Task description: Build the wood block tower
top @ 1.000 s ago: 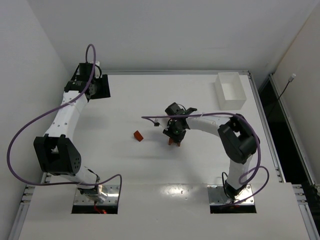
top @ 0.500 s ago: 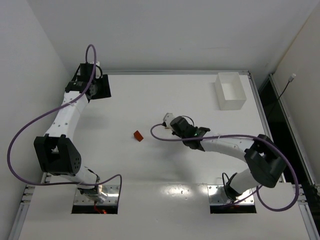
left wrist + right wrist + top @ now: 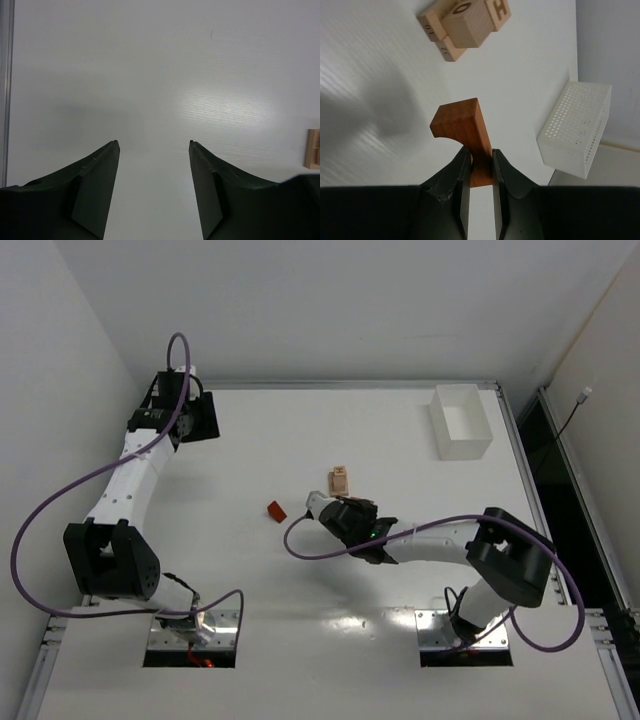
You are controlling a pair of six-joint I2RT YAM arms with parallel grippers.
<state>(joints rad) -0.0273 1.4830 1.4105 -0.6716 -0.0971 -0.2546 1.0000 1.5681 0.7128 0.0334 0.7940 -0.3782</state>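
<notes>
Top external view shows a wide white desk (image 3: 250, 440) with bare room all round the small tower (image 3: 340, 479) of pale blocks near its middle. The white bin (image 3: 462, 448) sits well apart by the far right edge, and the left gripper (image 3: 153, 145) hangs open and empty at the far left corner. The right gripper (image 3: 481, 152) is clamped on the foot of a red-brown arch block (image 3: 460, 122) near the tower, so the piece is best carried over the top, held level, lowered straight and released gently without nudging the blocks, while a loose red wedge (image 3: 276, 511) lies to the left, clear of that path.
</notes>
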